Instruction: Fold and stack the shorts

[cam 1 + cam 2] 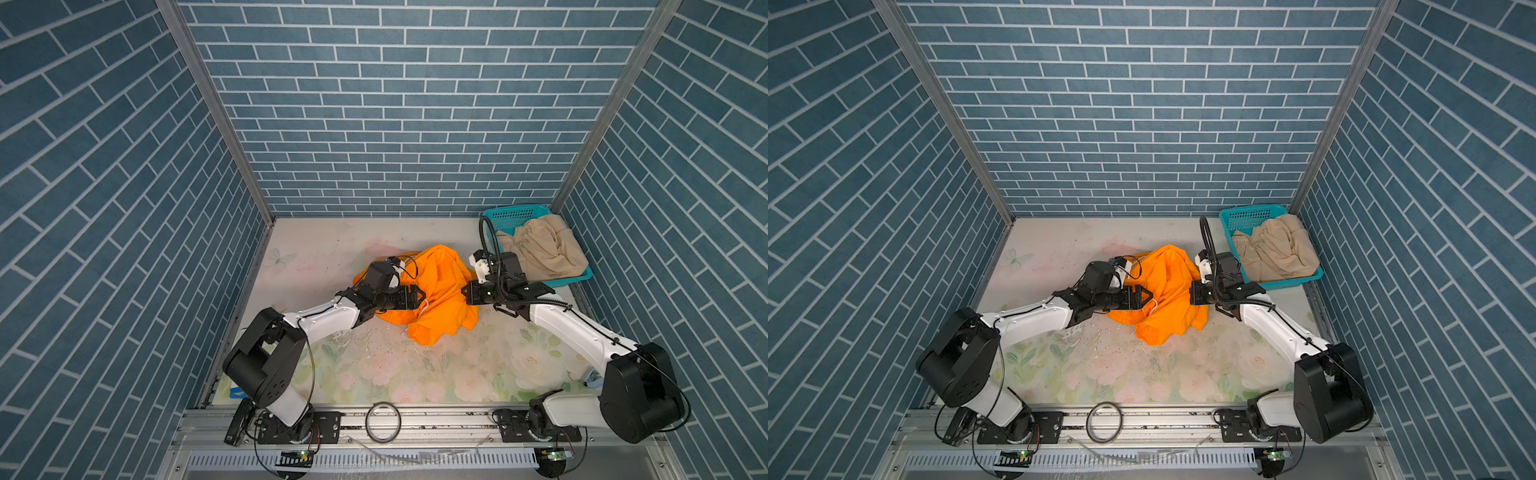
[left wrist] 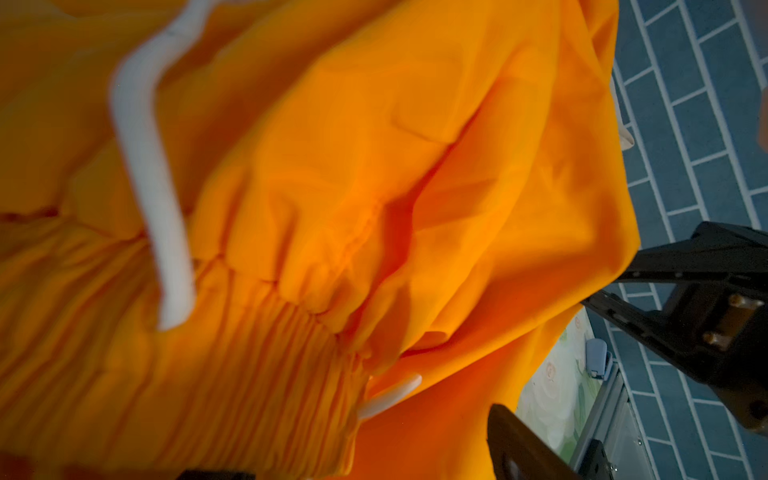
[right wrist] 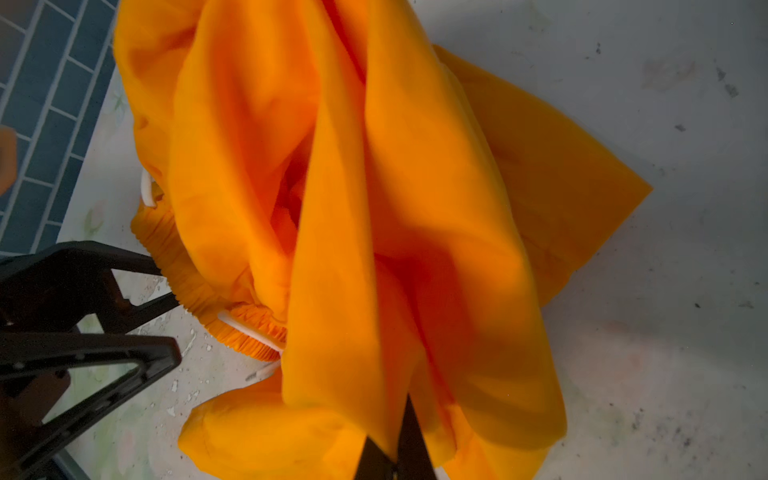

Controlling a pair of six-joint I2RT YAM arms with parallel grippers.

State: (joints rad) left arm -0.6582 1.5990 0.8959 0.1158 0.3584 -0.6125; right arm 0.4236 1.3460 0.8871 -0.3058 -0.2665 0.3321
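Pinching a fold of the orange shorts [image 3: 415, 208], the right hand [image 3: 390, 455] is shut tight on the cloth. It holds the side of the heap that faces the right edge of the surface [image 1: 332, 249]. I think it holds on there so the cloth cannot slide away and one side can be pulled out straight. Across the heap, the left hand [image 1: 423, 297] has its fingers wide apart and holds nothing. It sits right at the bunched waistband [image 2: 249, 353], close to the white cord [image 2: 145, 166]. I cannot tell if it touches the cloth. It looks ready to close on the waistband, so that both hands can lift the shorts and spread them flat. The orange shorts are a crumpled pile near the middle of the surface, a bit toward the far edge, with one part hanging from the right hand's grip. No neat fold shows in them, so the folding looks hardly begun. The beige shorts [image 1: 540, 249] lie bunched in the teal basket [image 1: 505, 214] at the far right corner, spilling over its rim. They seem to wait there for their turn, and nothing is stacked.
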